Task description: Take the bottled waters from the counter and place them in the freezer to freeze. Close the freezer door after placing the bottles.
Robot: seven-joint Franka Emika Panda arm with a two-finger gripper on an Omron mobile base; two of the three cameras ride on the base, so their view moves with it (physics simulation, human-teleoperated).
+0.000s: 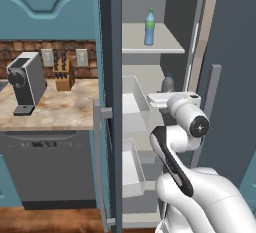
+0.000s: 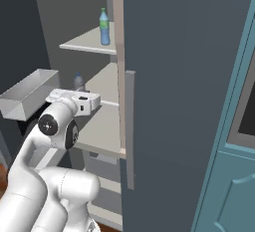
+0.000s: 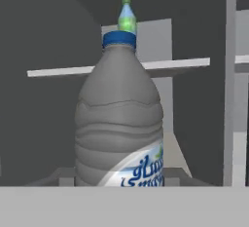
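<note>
grey-blue bottle [image 3: 119,119] stands right in front of the hand [image 1: 162,98], upright over a freezer shelf [image 2: 102,126] and up close in the hand view. the hand seems closed narrowly on it, though its fingertips are hidden, so the grip is a judgement; likely the bottle is about to be set down. above and beyond the hand, the green-topped bottle [image 1: 149,27] stands on the upper shelf [image 1: 165,44], already stowed. two bottles in all, both inside the freezer [image 1: 150,77]. the freezer door [image 2: 184,91], beside the hand, stands open, not yet closed.
</note>
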